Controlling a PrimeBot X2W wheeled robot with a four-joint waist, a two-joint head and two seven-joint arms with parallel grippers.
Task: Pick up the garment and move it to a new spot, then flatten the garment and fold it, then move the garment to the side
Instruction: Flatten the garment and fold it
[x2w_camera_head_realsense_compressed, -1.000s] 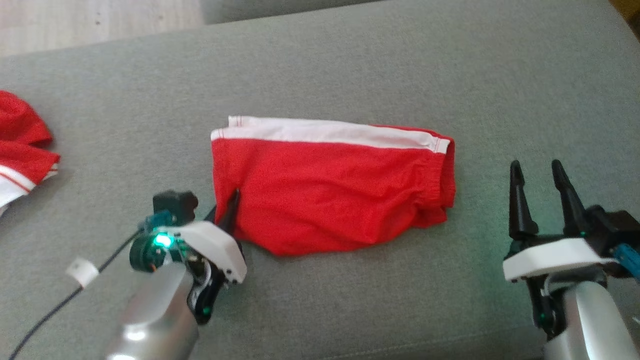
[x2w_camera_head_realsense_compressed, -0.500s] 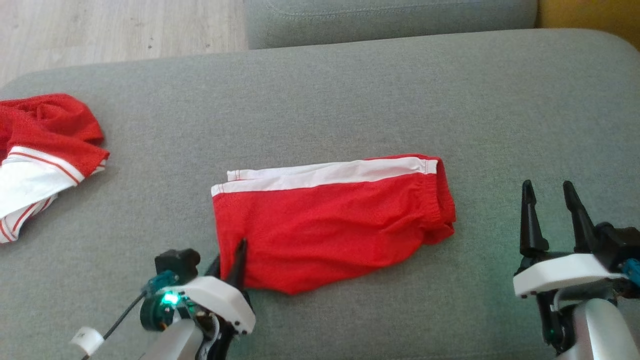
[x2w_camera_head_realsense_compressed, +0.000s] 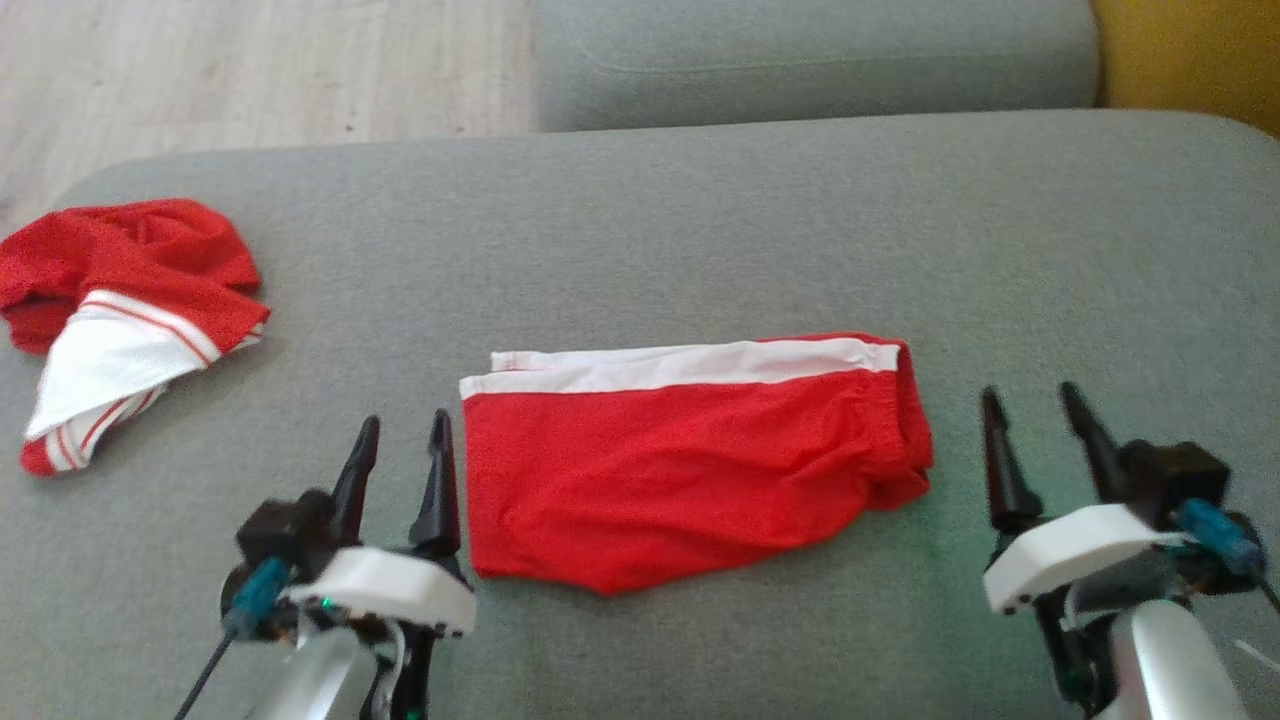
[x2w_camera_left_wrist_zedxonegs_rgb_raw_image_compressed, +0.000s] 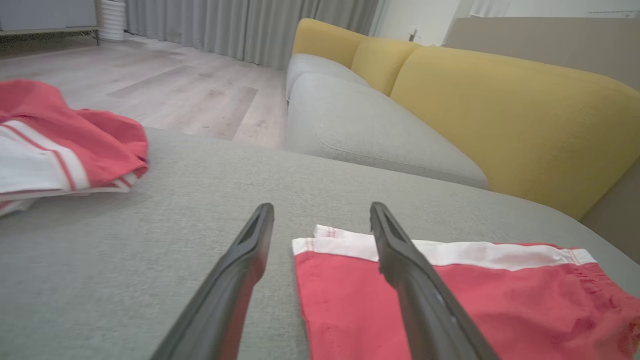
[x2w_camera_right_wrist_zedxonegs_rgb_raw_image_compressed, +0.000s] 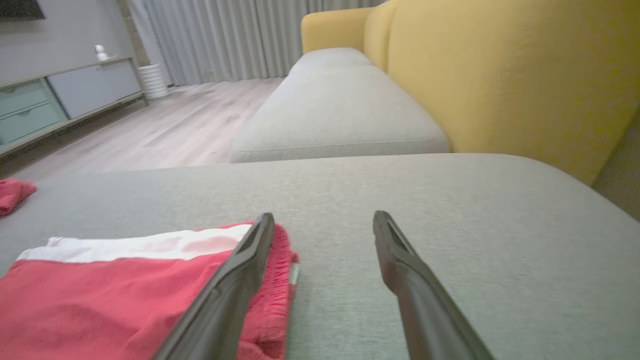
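Left gripper (x2w_camera_head_realsense_compressed: 404, 423) and right gripper (x2w_camera_head_realsense_compressed: 1030, 394) hover low, jaws spread (both empty).

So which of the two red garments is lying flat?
The middle garment, spread between the left gripper and right gripper, white band along its far edge. The left garment is bunched in a heap.

A home living room: a sofa (x2w_camera_right_wrist_zedxonegs_rgb_raw_image_compressed: 500, 75) with yellow backrests and grey cushions (x2w_camera_right_wrist_zedxonegs_rgb_raw_image_compressed: 340, 115), pale wooden floor (x2w_camera_right_wrist_zedxonegs_rgb_raw_image_compressed: 165, 125), long grey curtains (x2w_camera_right_wrist_zedxonegs_rgb_raw_image_compressed: 225, 40), a low cabinet (x2w_camera_right_wrist_zedxonegs_rgb_raw_image_compressed: 60, 100)
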